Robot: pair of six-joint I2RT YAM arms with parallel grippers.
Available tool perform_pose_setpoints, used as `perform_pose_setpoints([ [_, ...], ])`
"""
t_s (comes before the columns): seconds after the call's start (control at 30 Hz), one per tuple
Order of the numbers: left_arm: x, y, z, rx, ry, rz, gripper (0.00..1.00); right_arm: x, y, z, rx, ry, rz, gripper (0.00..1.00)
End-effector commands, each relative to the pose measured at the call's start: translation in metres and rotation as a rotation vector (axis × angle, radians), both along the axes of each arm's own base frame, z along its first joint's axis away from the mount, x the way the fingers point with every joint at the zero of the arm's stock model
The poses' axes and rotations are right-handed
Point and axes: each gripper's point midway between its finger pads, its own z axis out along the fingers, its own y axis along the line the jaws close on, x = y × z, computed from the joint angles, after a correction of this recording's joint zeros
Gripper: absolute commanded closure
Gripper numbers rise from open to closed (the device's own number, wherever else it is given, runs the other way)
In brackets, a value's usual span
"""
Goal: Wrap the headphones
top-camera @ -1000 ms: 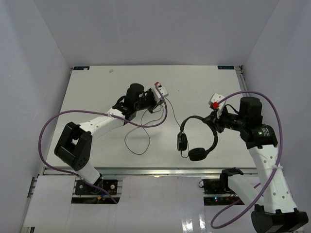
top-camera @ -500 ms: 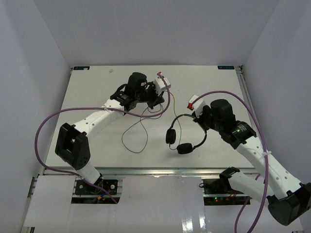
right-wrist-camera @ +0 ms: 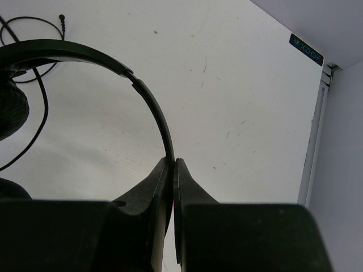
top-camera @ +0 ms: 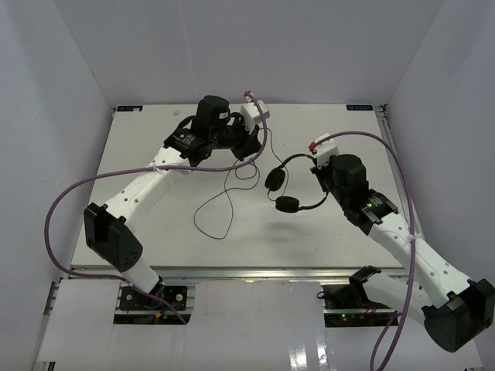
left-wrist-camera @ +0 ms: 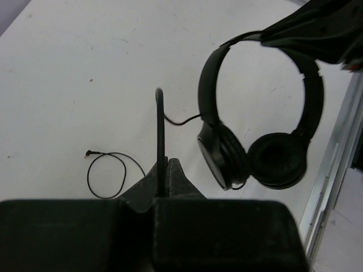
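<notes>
The right claw (right-wrist-camera: 172, 162), clamped on the headband (right-wrist-camera: 153, 107), is bringing the headphones (top-camera: 288, 185) closer beside the left claw (left-wrist-camera: 164, 165), which is pinching the cord (left-wrist-camera: 160, 122) upright between its tips. That is putting winding within reach. The plug (left-wrist-camera: 88, 152) is lying loose beyond the left claw. Where the cord is entering the earcup is, I think, hidden.

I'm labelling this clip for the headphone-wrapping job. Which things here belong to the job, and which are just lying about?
Job: headphones, headband held by the right pincer; cord, pinched by the left pincer.
Just there: purple arm cables; blue label at the edge of the table.
</notes>
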Motion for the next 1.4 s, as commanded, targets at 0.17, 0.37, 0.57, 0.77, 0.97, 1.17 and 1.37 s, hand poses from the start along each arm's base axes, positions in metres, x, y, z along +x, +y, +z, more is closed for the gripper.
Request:
perform_pose_setpoints([
  [0.17,-0.032,-0.017,0.065,-0.144,0.113,-0.109,1.0,0.036,-0.004,0.036,0.197,-0.196,-0.192,0.92],
  [0.37,-0.061,-0.04,0.048,-0.183,0.315,-0.197,1.0,0.048,-0.003,0.044,0.224,-0.264,-0.225,0.92],
  [0.57,-0.105,-0.077,0.011,-0.135,0.482,-0.285,1.0,0.063,-0.003,0.057,0.279,-0.286,-0.294,0.92],
  [0.77,-0.116,-0.089,-0.003,-0.161,0.532,-0.254,1.0,0.076,-0.001,0.07,0.367,-0.296,-0.337,0.92],
  [0.97,-0.111,-0.096,-0.005,-0.223,0.514,-0.208,1.0,0.091,0.008,0.087,0.473,-0.293,-0.351,0.92],
  [1.17,-0.115,-0.097,-0.01,-0.27,0.481,-0.166,0.98,0.104,0.01,0.107,0.557,-0.305,-0.37,0.92],
  [1.37,-0.116,-0.096,-0.029,-0.29,0.471,-0.116,0.97,0.113,0.017,0.104,0.604,-0.271,-0.37,0.92],
])
